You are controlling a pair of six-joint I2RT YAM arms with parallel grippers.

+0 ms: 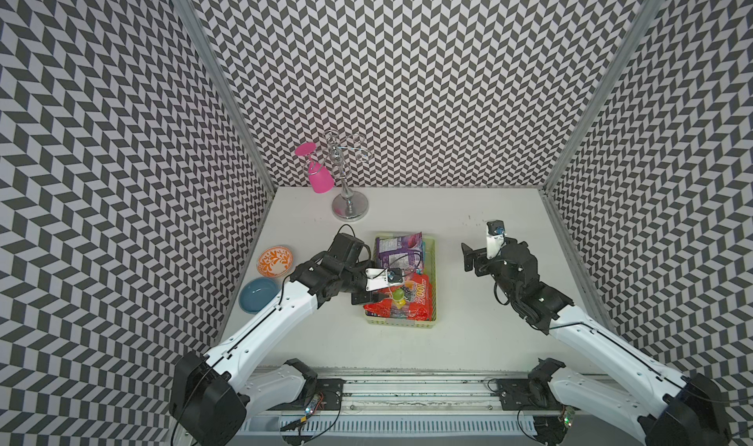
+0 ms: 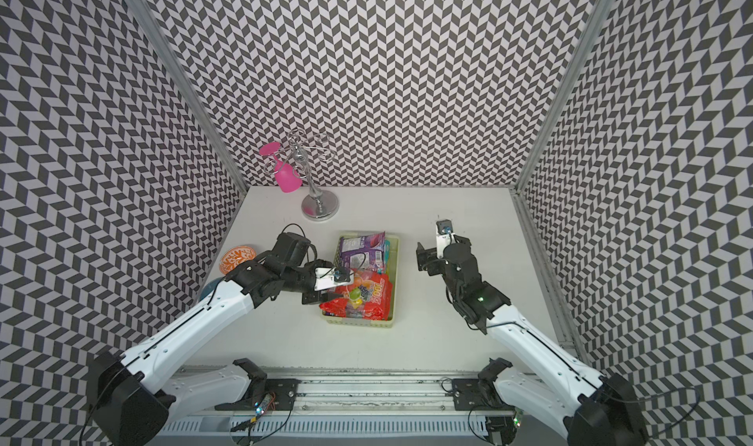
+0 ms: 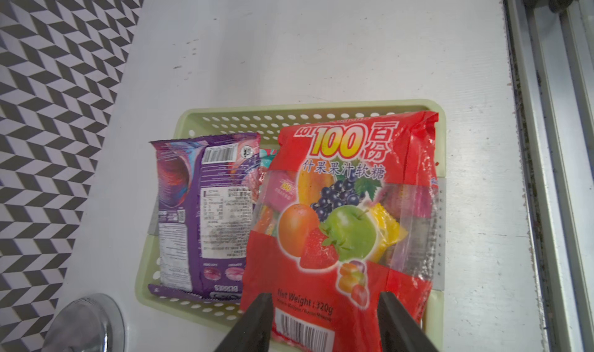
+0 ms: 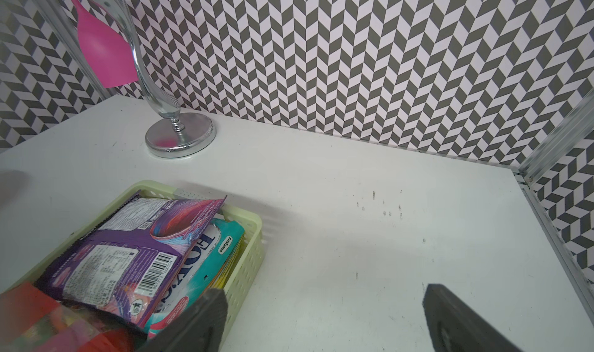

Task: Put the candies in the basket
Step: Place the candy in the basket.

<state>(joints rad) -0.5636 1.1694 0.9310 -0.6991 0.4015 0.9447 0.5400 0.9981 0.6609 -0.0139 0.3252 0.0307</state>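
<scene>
Left jaws: my left gripper stands partly open, one finger on each side of the red bag's barcode end. I see no pinch on it.
Right jaws: my right gripper is spread wide and empty, over bare worktop beside the basket's right side.
Candies: all that I see lie in the basket. The red bag is at its front end, the purple bag at its back end, and the teal bag is under the purple one.
Key relation: the red bag's long axis runs straight away from my left jaws, across the basket. Its near end rides over the rim on my side.
Nearer arm: left.
Next, I judge: lift clear without snagging that overhang.
Room: the glass stand at the back edge is well apart.
</scene>
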